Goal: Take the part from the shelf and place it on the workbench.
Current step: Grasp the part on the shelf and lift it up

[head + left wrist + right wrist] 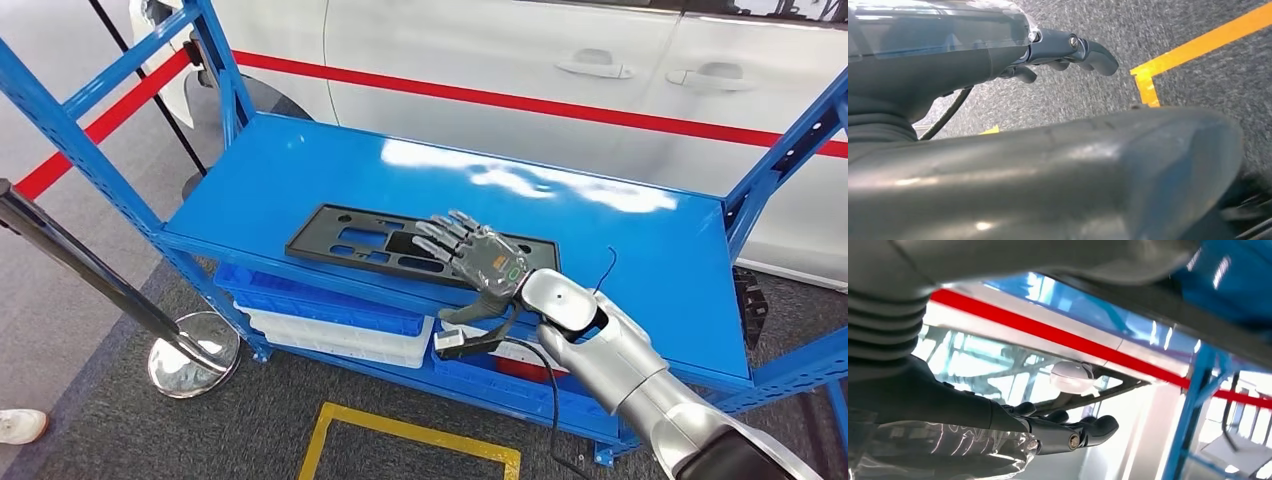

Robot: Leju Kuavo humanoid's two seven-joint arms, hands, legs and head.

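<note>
A flat black plastic part [350,240] with several cut-outs lies along the front edge of the blue shelf top [400,170]. My right hand [480,255] is over the part's right end, fingers spread flat above it and the thumb hanging down in front of the shelf edge. In the right wrist view the hand's dark fingers [1058,432] stretch out with nothing between them. I cannot tell whether the fingers touch the part. My left hand [1068,50] hangs over grey carpet and holds nothing, its fingers loosely extended.
Blue and white bins [330,310] sit stacked on the lower shelf. A chrome stanchion base [195,355] stands at the shelf's left front corner. A white car [500,60] is close behind a red barrier belt. A yellow floor line [410,435] runs in front, and a person's shoe [20,425] is at far left.
</note>
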